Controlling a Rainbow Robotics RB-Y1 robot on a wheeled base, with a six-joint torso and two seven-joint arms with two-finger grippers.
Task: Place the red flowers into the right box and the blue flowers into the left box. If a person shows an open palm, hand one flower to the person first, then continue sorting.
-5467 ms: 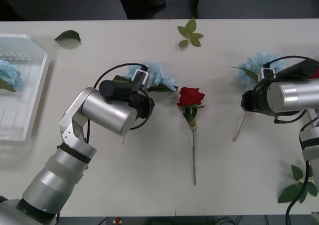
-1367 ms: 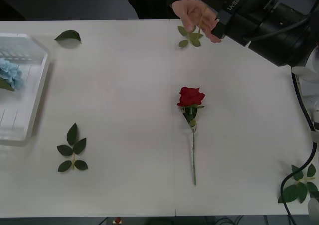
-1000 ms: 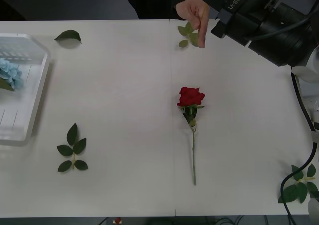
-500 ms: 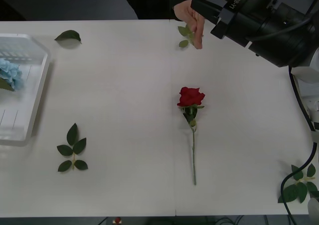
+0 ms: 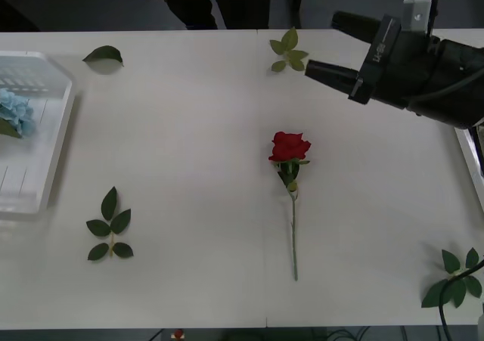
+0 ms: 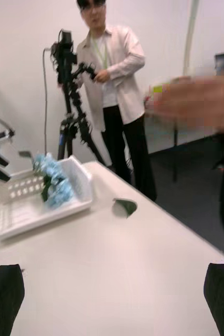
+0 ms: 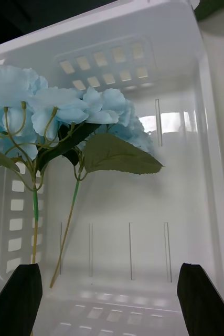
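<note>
The right gripper (image 5: pixel 321 46) gapes wide and empty near the table's far edge (image 5: pixel 189 32); the left gripper (image 7: pixel 109 294) gapes over the left box (image 7: pixel 206 131).

The person's hand, at the table's far edge by the leaf sprig (image 5: pixel 288 50) until half a second ago, is gone from the front view. The right gripper (image 5: pixel 331 46) has drawn back from that edge toward the robot's right, fingers spread with nothing between them.
</note>
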